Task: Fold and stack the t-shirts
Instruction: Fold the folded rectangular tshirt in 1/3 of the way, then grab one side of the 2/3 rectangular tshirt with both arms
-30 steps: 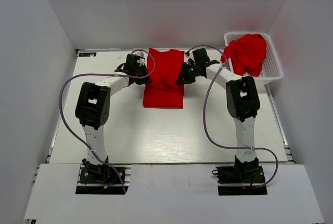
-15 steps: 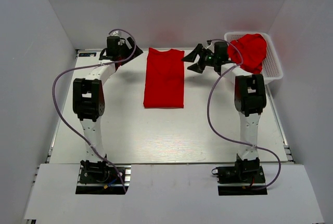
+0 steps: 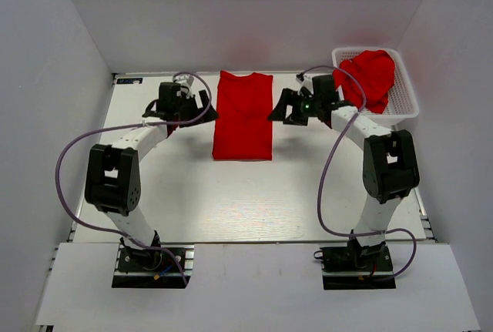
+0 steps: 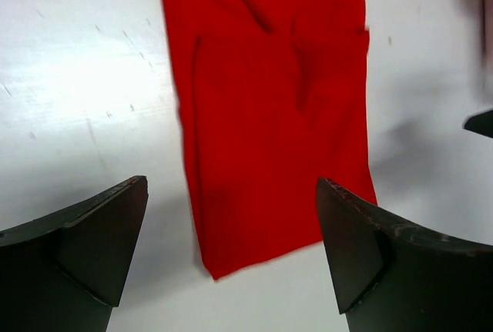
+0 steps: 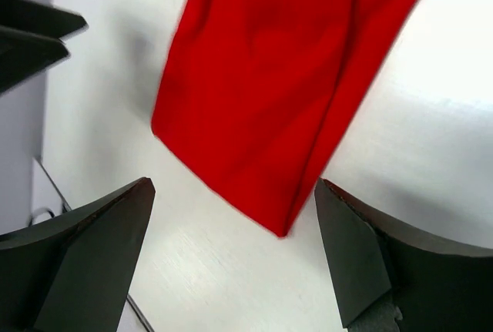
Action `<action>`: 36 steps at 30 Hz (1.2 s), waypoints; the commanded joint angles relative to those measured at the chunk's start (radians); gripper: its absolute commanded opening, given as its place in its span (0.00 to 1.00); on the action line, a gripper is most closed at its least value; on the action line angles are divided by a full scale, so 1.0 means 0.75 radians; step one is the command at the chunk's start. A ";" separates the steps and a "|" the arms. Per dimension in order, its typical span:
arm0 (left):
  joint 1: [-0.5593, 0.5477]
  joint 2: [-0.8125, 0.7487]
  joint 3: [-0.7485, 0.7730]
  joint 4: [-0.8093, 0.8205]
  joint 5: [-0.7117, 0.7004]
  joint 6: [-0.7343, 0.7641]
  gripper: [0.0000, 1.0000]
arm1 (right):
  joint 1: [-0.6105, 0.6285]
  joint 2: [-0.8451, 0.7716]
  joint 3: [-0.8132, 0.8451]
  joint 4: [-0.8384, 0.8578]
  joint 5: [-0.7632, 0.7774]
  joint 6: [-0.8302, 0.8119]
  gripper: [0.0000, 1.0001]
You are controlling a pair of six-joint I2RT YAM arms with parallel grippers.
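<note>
One red t-shirt (image 3: pixel 243 116) lies folded into a narrow strip at the middle back of the table, with nothing gripping it. My left gripper (image 3: pixel 182 107) hovers just left of it, open and holding nothing. On the other side my right gripper (image 3: pixel 283 108) is open and empty too. In the left wrist view the t-shirt's (image 4: pixel 269 101) end shows between the wide black fingers (image 4: pixel 92 247) of the left gripper (image 4: pixel 231 255). The right wrist view shows a t-shirt corner (image 5: pixel 285 78) ahead of the right gripper (image 5: pixel 235 259). More red t-shirts (image 3: pixel 368 78) lie crumpled in the basket.
The white lattice basket (image 3: pixel 408 101) stands at the back right corner, close behind my right arm. White walls close in the table on the left, back and right. Bare tabletop (image 3: pixel 246 201) lies between the folded shirt and the arm bases.
Both grippers were at the folded shirt's sides a second ago. They opened, let go, swung out and back, and have come back nearer the shirt. The shirt stays flat.
</note>
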 commanded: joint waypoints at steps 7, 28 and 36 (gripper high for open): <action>-0.105 -0.084 -0.238 -0.021 0.120 0.113 1.00 | 0.146 0.003 -0.260 -0.058 -0.013 -0.102 0.90; -0.193 0.092 -0.312 -0.044 0.079 0.168 0.41 | 0.169 0.128 -0.342 0.063 -0.017 0.060 0.65; -0.193 0.035 -0.379 -0.062 0.118 0.155 0.00 | 0.173 0.071 -0.440 0.134 -0.024 0.082 0.00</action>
